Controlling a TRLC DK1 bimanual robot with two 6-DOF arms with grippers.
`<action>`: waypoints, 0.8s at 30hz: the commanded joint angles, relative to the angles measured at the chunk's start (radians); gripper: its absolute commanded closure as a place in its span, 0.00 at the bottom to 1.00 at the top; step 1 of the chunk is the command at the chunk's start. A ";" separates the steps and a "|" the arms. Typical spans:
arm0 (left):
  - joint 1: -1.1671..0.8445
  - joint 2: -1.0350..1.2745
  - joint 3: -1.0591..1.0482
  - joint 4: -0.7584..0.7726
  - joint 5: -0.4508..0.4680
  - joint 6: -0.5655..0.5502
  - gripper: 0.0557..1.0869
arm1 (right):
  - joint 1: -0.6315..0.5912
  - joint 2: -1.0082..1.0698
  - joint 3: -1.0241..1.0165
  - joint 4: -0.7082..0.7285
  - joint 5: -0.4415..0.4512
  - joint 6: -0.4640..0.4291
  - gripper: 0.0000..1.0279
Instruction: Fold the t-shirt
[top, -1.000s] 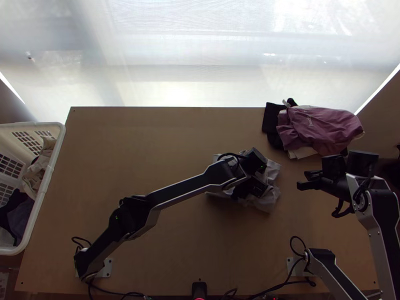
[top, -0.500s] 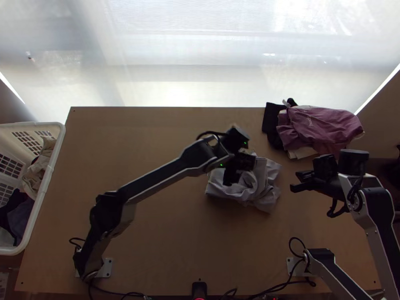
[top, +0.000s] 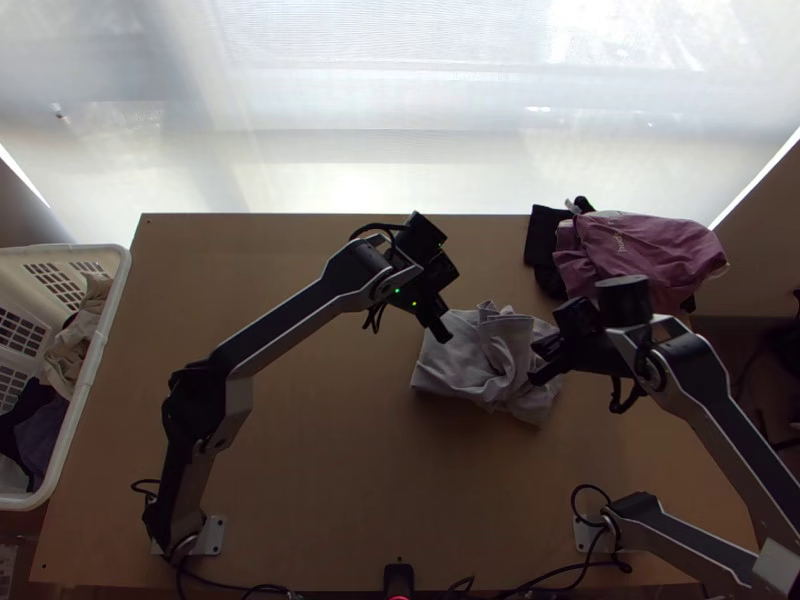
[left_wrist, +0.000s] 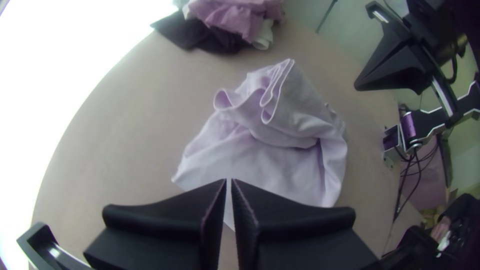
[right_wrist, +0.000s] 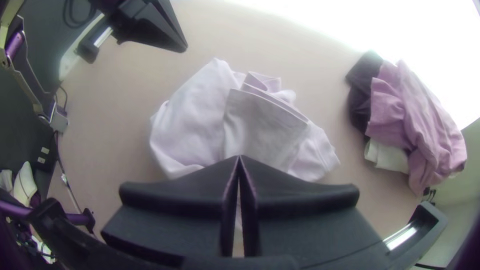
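The light grey t-shirt (top: 468, 362) lies bunched on the table, right of the middle in the top view, with loose folds heaped on it. My left gripper (top: 443, 335) is at the shirt's upper left edge; in the left wrist view this left gripper (left_wrist: 229, 181) is shut with nothing between its fingertips, and the shirt (left_wrist: 270, 160) lies beyond them. My right gripper (top: 537, 365) is over the shirt's right side; the right wrist view has the right gripper (right_wrist: 239, 158) shut and empty, the shirt (right_wrist: 200, 120) in front of it.
A pile of pink (top: 640, 255), black and white clothes lies at the table's far right corner. A white basket (top: 95, 370) holding clothes stands at the left edge. Bare wood (top: 290, 260) surrounds the shirt, widest on the left.
My left gripper has moved off the shirt's middle toward the upper left, uncovering the cloth. The right gripper has moved left, from beside the shirt to over its right side.
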 joint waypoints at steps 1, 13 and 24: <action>0.059 0.055 -0.098 -0.062 0.269 -0.217 0.95 | 0.108 0.147 0.045 0.066 0.002 -0.001 0.97; 0.141 0.090 -0.153 0.001 0.639 -0.415 0.96 | 0.201 0.397 0.174 0.133 0.002 -0.007 0.97; 0.136 0.167 -0.089 0.038 0.832 -0.457 0.96 | 0.217 0.450 0.117 0.195 0.002 -0.013 0.97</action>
